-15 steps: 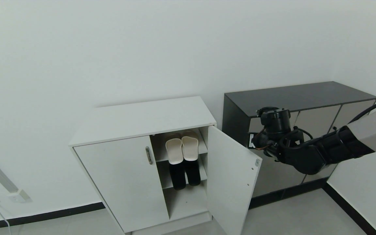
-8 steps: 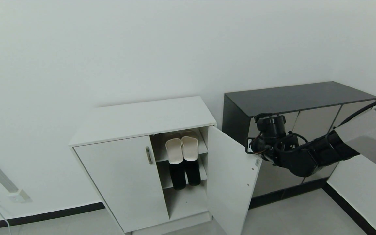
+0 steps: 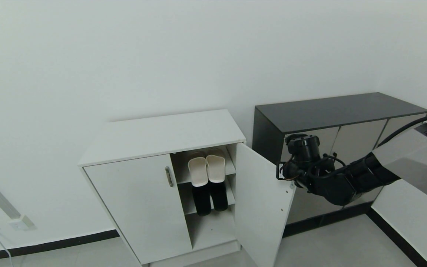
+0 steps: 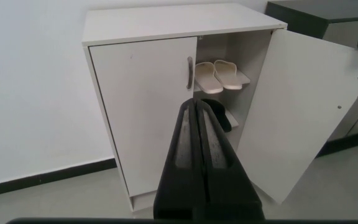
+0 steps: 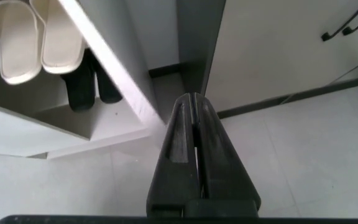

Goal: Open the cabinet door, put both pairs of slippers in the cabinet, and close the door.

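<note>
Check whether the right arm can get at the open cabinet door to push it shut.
Probably yes. The right gripper, shut, sits close beside the open door near its free edge, seemingly on the outer side, with nothing between them.

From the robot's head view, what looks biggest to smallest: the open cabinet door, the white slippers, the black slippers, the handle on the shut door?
1. open cabinet door
2. white slippers and black slippers, about alike; not ranked
3. handle

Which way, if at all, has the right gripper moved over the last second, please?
Yes. The right gripper has moved left and slightly down across the dark cabinet, which stayed put, towards the outer edge of the open cabinet door.
</note>
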Controlling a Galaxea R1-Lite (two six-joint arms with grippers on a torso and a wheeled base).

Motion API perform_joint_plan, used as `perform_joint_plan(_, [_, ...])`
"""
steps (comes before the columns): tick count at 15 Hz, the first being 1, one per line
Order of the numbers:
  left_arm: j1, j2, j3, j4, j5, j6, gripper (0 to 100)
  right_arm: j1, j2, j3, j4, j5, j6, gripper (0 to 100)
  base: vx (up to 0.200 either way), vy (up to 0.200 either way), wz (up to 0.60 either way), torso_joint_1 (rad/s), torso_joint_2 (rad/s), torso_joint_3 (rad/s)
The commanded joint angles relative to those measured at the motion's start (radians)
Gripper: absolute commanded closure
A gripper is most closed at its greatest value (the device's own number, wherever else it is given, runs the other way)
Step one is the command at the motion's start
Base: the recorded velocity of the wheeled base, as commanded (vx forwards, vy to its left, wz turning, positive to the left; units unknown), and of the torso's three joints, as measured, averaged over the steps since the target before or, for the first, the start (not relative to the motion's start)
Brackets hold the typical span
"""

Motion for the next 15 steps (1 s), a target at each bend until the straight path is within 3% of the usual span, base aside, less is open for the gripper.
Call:
perform_joint_plan(1, [0.000,0.001,0.000,0.000,0.000,0.000,100,0.019,0.000,0.010,-0.001,-0.001,0.000,100,0.000,0.000,0.00,0.000,0.00,0.000])
perform_joint_plan(8, [0.000,0.001,0.000,0.000,0.000,0.000,100,0.118,-0.076,0.079,-0.002,-0.009,0.003,100,0.000,0.000,0.00,0.000,0.00,0.000])
perform_joint_plan(15, [0.000,0.001,0.000,0.000,0.000,0.000,100,0.282,-0.103,0.156,-0.002,0.000,0.018,100,0.000,0.000,0.00,0.000,0.00,0.000])
